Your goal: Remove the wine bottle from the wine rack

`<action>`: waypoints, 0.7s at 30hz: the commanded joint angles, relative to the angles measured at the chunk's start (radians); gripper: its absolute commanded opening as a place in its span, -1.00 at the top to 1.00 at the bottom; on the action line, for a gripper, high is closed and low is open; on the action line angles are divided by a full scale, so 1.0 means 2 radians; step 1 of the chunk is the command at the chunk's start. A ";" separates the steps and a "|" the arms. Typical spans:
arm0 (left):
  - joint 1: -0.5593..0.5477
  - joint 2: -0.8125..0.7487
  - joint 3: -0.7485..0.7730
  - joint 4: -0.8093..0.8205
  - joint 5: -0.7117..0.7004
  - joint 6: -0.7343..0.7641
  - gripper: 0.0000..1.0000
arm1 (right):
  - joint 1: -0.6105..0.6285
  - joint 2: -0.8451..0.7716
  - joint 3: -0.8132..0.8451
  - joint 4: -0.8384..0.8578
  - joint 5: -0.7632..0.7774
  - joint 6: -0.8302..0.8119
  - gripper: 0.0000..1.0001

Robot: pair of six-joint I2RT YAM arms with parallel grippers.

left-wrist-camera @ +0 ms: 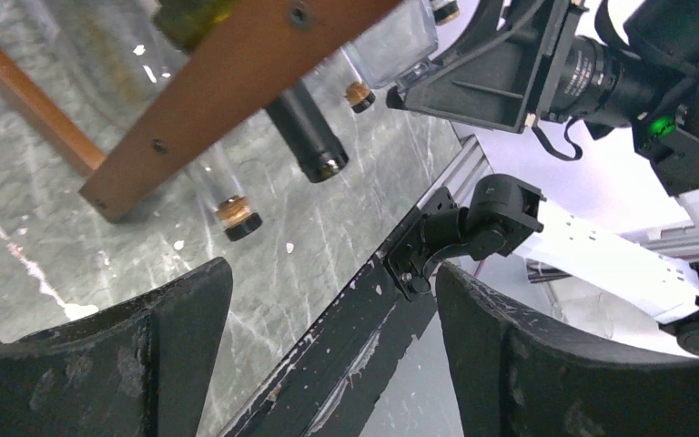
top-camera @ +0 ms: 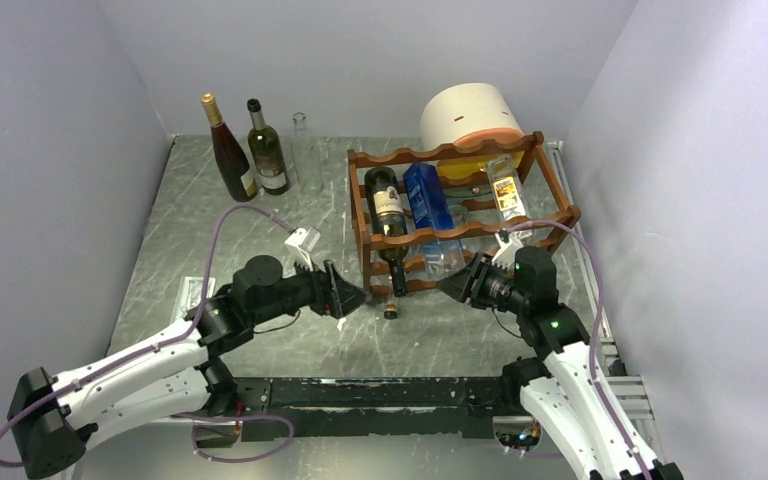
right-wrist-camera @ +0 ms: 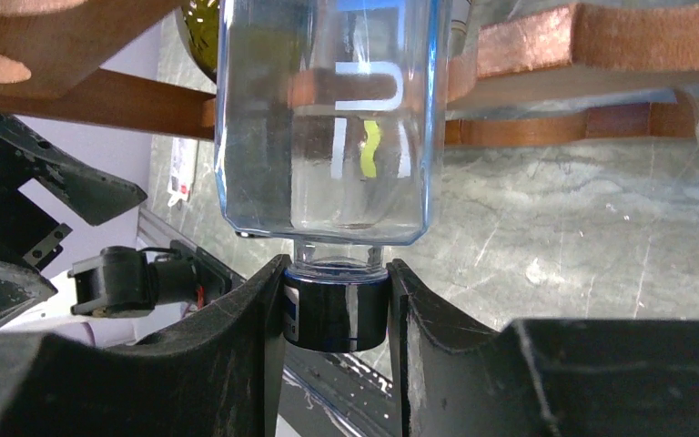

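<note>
Right fingers [right-wrist-camera: 237, 364] seemingly pinch the black bottle cap [right-wrist-camera: 335, 314].

Three plain, pale lilac-grey walls box me in: the back wall [top-camera: 360, 50] across the top of the frame, the left wall [top-camera: 40, 180] and the right wall [top-camera: 700, 180] slanting down either side. Under me lies a grey, marbled table [top-camera: 190, 220], scuffed white and evenly lit, with a black rail [top-camera: 360, 392] along its bottom edge.

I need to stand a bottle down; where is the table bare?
Bare: the table left of the wine rack, between the standing bottles and the left hand; the near strip by the black rail. Crowded: the rack's front, where the right hand grips a clear bottle.
</note>
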 commanded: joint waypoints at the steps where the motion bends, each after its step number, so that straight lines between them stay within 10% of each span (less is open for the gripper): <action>1: -0.036 0.030 0.027 0.076 -0.057 0.046 -0.65 | 0.001 -0.037 -0.004 -0.041 -0.002 -0.010 1.00; 13: -0.117 0.086 0.041 0.163 -0.093 0.129 -0.76 | 0.001 -0.149 0.021 -0.196 0.017 0.023 1.00; 21: -0.209 0.128 0.043 0.258 -0.079 0.342 -0.94 | 0.001 -0.215 0.042 -0.298 0.052 0.032 1.00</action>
